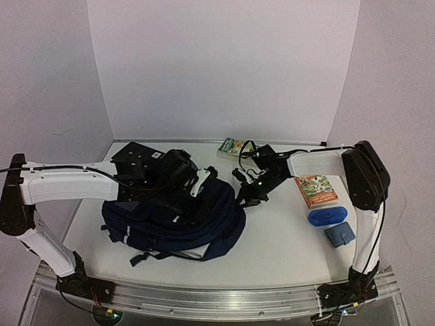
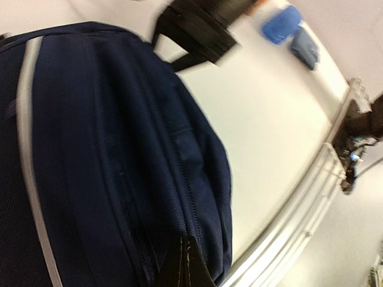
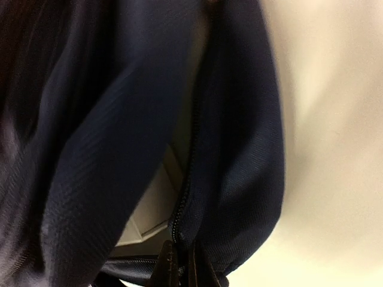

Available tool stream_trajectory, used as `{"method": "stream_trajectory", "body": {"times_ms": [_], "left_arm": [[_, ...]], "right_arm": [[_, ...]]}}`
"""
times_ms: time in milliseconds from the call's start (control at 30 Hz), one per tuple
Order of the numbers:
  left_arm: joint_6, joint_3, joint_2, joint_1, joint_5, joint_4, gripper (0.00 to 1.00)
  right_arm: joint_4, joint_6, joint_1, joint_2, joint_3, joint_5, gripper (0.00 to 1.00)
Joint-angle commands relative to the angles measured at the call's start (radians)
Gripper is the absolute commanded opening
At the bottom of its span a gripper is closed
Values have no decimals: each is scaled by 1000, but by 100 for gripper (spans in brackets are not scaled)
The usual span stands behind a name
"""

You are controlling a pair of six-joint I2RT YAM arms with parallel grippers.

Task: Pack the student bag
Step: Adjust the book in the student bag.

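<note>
The student bag (image 1: 178,227), navy with a pale stripe, lies left of the table's middle. My left gripper (image 1: 193,197) is down on its upper side; in the left wrist view its fingertips (image 2: 188,266) are shut on a fold of the bag's fabric (image 2: 119,167) beside a zipper line. My right gripper (image 1: 246,199) is at the bag's right edge. In the right wrist view its fingertips (image 3: 179,269) are shut on the zipper edge of the bag (image 3: 239,149), and the gap beside it shows a pale interior (image 3: 149,209).
An orange picture book (image 1: 316,190), a bright blue case (image 1: 327,216) and a small blue pouch (image 1: 340,234) lie at the right. A green book (image 1: 234,147) lies at the back. The case (image 2: 281,24) and pouch (image 2: 305,48) also show in the left wrist view.
</note>
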Motion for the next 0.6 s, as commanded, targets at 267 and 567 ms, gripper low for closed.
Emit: {"method": "stream_trajectory", "body": {"times_ms": [267,567], "left_arm": [[-177,-86,-176,136,-32,288,0],[-497,-342,-602,172,-578,-39,0]], "right_arm": [[-11,-41,-36,44,194,56,0],[-11,-55,-35,99,256,136,0]]}}
